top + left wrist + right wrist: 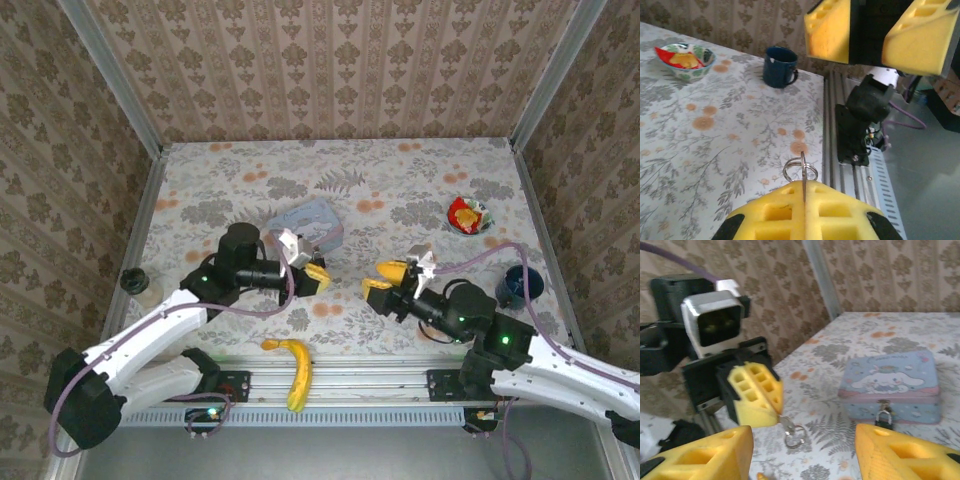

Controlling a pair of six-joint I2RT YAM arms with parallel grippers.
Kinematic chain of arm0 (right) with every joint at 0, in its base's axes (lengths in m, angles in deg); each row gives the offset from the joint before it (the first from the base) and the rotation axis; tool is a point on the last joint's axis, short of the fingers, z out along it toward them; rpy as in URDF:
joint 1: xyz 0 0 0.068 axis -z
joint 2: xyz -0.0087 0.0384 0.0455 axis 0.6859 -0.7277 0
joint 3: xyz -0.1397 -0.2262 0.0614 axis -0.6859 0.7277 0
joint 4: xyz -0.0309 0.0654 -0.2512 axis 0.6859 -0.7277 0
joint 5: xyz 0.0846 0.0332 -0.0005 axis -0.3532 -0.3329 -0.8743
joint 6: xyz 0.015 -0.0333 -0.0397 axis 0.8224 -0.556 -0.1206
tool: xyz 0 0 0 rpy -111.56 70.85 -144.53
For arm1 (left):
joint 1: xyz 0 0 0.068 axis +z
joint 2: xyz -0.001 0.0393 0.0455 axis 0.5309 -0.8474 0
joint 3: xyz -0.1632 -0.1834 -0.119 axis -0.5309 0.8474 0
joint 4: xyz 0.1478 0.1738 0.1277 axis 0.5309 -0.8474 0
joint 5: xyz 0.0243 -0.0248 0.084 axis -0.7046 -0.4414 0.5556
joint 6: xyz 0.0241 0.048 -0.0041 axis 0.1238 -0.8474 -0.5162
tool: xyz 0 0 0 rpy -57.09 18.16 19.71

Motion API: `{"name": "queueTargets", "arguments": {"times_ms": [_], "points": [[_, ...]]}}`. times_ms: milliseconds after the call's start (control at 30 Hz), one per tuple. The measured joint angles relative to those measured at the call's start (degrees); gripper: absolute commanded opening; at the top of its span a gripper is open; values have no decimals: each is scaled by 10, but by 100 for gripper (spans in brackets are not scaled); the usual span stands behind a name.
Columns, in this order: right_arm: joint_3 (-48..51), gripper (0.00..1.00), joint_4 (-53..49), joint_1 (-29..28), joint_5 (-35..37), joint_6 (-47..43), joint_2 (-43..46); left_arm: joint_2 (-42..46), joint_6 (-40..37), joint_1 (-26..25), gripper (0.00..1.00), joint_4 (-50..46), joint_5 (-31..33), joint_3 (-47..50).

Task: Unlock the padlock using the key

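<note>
Above the flowered table (420, 180), near its front edge, the left gripper (315, 277) is clamped on the key (803, 176) — its ring (794, 434) poking out past the yellow pads (775, 215) — while the right gripper (384, 277) faces it with jaws spread wide, holding nothing. Farther back, the padlock (883, 418) hangs at the front latch of the pale blue tin (890, 382), apart from both grippers.

Bright even light, soft faint shadows, wrist views blurred at near foreground, no glare
</note>
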State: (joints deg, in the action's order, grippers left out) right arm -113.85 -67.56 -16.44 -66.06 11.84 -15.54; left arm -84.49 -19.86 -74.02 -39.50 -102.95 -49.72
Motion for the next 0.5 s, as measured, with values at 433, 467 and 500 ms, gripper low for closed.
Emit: {"name": "queueTargets", "arguments": {"times_ms": [433,467,500], "points": [[0,50,-25,27,-123,-11,-69,-1,-91,-33,0,-75,-27,-25],[0,50,-23,31,-132,-11,-75,0,-92,-34,0,-76,-26,-25],[-1,50,-23,35,-144,-11,-81,1,-94,-35,0,-76,-27,-25]]}}
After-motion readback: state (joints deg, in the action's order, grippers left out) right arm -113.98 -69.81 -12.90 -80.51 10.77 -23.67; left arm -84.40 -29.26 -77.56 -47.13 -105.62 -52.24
